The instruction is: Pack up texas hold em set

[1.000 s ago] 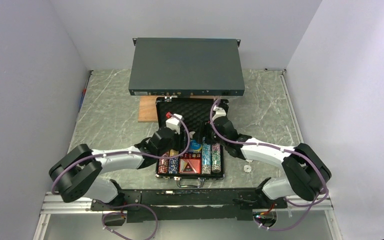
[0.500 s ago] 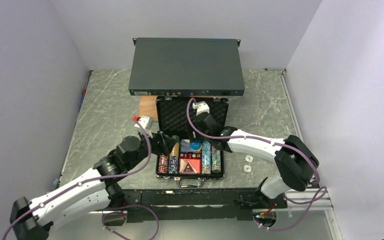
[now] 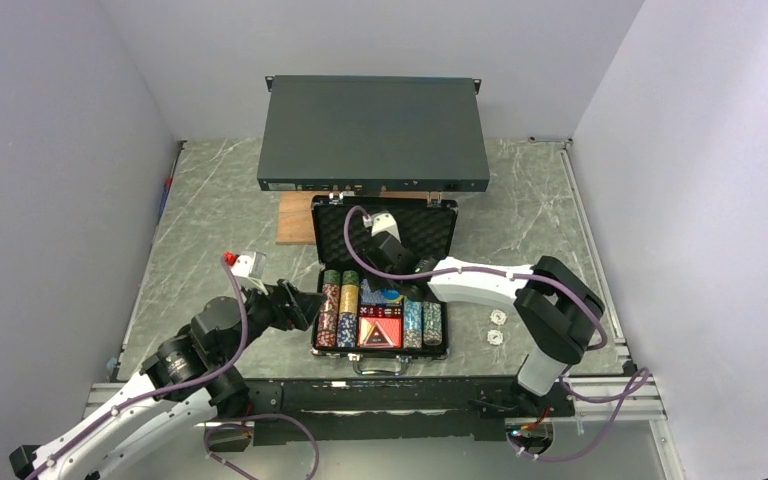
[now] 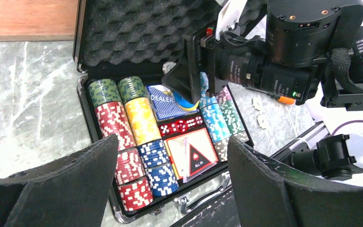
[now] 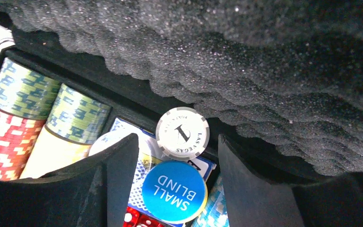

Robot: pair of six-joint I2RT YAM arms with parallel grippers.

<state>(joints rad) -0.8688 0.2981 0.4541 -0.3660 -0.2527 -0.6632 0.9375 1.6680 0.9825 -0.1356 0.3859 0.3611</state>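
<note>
The texas hold em set is a small black briefcase [image 3: 438,350] lying open, with its foam lid [image 3: 430,225] raised at the back. It holds chip rows [image 4: 118,127], red dice [image 4: 182,126], a blue card deck [image 4: 163,103] and an ALL IN card [image 4: 196,153]. A blue SMALL BLIND disc [image 5: 174,191] and a white Las Vegas chip [image 5: 182,132] rest on the deck. My right gripper [image 5: 177,179] hangs open over them, its fingers either side of the blue disc and apart from it. My left gripper [image 3: 305,305] stands open, empty, left of the case.
A large dark grey rack box [image 3: 373,135] fills the back of the table, with a wooden board [image 3: 292,220] in front of it, beside the lid. Two loose white chips [image 3: 496,327] lie on the marble right of the case. The black frame rail [image 3: 380,392] runs along the near edge.
My left arm has pulled back out of the case to the left, its jaws widening. My right gripper has stayed over the middle of the case, below the lid.
</note>
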